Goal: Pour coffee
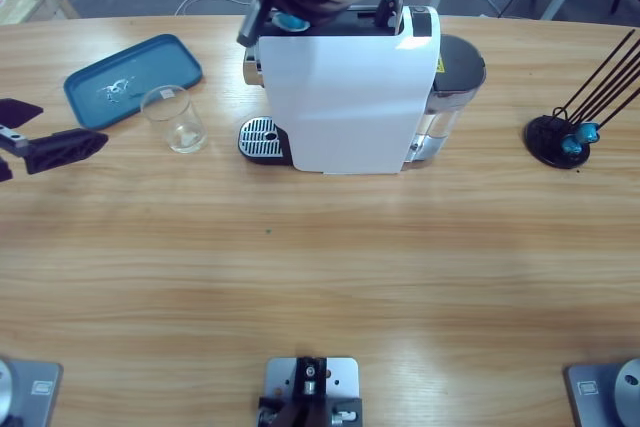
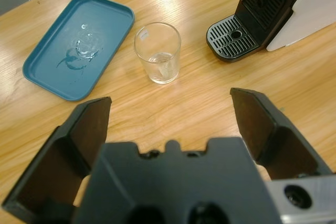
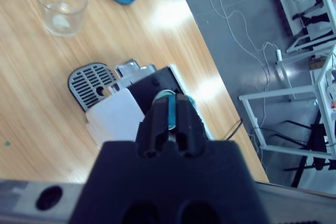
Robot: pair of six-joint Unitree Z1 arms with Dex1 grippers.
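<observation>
No coffee shows in any view. The white coffee machine [image 1: 350, 87] stands at the table's back middle, its black drip grate [image 1: 262, 139] facing left. A clear empty glass [image 1: 175, 119] stands left of the grate, also seen as the glass [image 2: 157, 51] ahead of my left gripper [image 2: 170, 100], which is open and holds nothing. In the high view the left gripper [image 1: 68, 127] sits at the left edge. My right gripper [image 3: 169, 106] is shut on a small teal capsule [image 3: 169, 109], just above the machine's top [image 3: 157, 85]; from above, the capsule [image 1: 291, 22] shows under the arm.
A blue tray [image 1: 130, 77] with a few drops of water lies behind and left of the glass. A black capsule stand [image 1: 560, 139] with thin rods and teal capsules is at the right. The machine's water tank [image 1: 455, 72] juts out on its right side.
</observation>
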